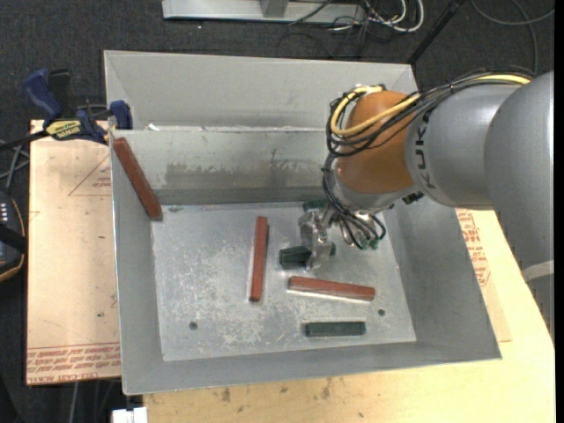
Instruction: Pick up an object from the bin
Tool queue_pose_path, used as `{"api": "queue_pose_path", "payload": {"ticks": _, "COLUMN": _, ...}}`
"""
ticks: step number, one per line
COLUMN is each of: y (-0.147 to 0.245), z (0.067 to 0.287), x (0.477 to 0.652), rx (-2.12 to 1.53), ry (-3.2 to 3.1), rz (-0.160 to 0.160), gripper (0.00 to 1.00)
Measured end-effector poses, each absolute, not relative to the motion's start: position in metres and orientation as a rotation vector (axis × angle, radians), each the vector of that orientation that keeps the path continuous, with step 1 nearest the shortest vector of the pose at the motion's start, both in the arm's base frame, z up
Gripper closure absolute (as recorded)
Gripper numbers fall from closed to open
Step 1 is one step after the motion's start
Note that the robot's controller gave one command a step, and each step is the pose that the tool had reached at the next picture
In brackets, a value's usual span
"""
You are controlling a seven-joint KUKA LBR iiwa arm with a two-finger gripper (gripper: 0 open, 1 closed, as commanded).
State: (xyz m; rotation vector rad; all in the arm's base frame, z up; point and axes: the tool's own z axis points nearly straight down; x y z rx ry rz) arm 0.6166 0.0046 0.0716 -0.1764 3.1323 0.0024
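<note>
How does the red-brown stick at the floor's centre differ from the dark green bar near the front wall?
The red-brown stick is longer and runs front to back; the dark green bar is shorter and lies crosswise. Both lie flat on the bin floor.

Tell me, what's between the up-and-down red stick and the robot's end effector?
A small dark green block, close beside the end effector, in the camera view.

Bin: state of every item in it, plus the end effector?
end effector: low in the bin, beside the small green block.
small green block: on the floor at the end effector; gripped or not, cannot tell.
left stick: leaning on the left wall.
centre stick: flat, apart from the rest.
right stick: flat, below the block.
green bar: flat, near the front wall.
</note>
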Motion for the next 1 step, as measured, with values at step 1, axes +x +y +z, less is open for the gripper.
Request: {"api": "queue_pose_path", "payload": {"ticks": 1, "y": 0.0119, "z": 0.2098, "x": 0.6048, "rx": -0.214, "ry": 3.131, "rz": 0.001, "gripper": 1.0}}
